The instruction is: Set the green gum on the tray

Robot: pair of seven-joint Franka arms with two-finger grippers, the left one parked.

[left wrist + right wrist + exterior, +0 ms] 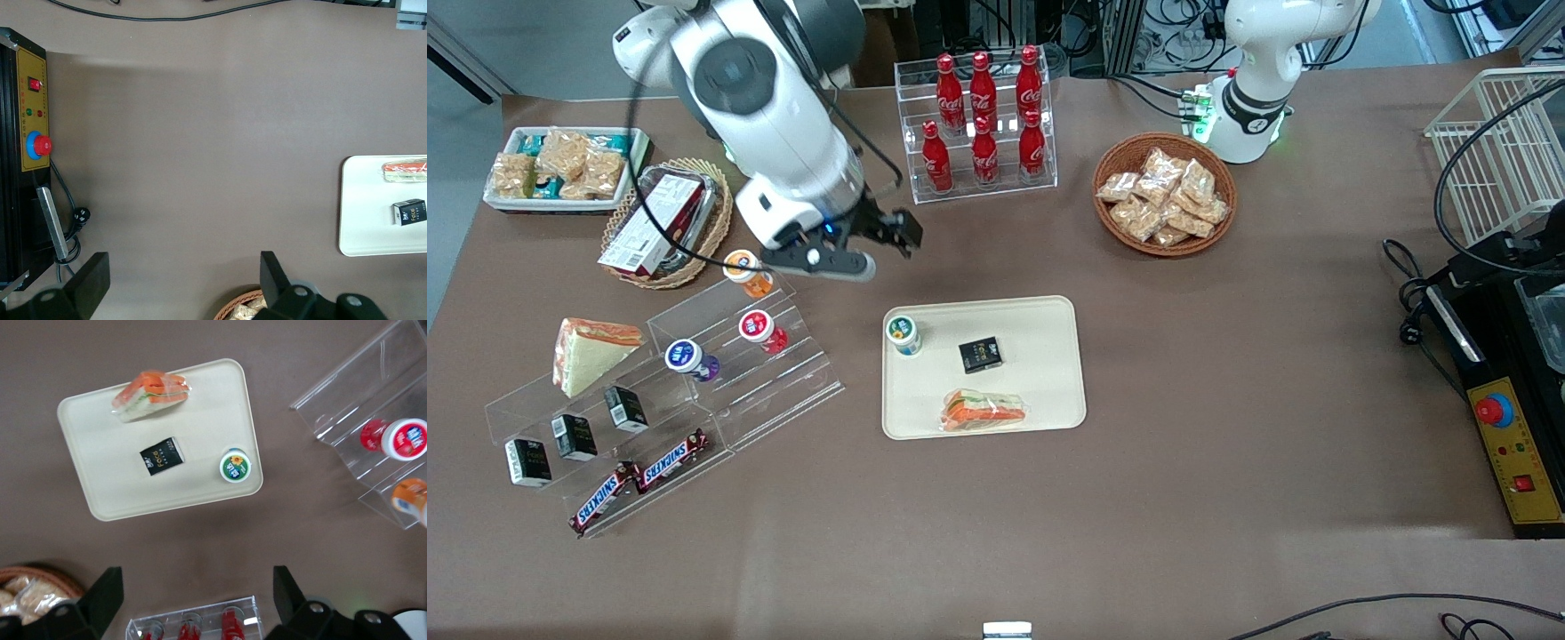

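Observation:
The green gum (903,333), a small bottle with a white lid and green label, stands upright on the cream tray (1040,391), in the tray corner nearest the clear stepped shelf. It also shows in the right wrist view (235,465) on the tray (100,427). My right gripper (854,247) hangs open and empty above the bare table, between the cola rack and the tray, farther from the front camera than the gum. Its two black fingers (100,600) stand wide apart with nothing between them. An edge of the tray shows in the left wrist view (367,213).
A black box (980,355) and a wrapped sandwich (984,411) lie on the tray. A clear stepped shelf holds orange-lidded (747,271), red (763,331) and purple (691,359) bottles. A cola rack (983,116) and a snack basket (1165,194) stand farther back.

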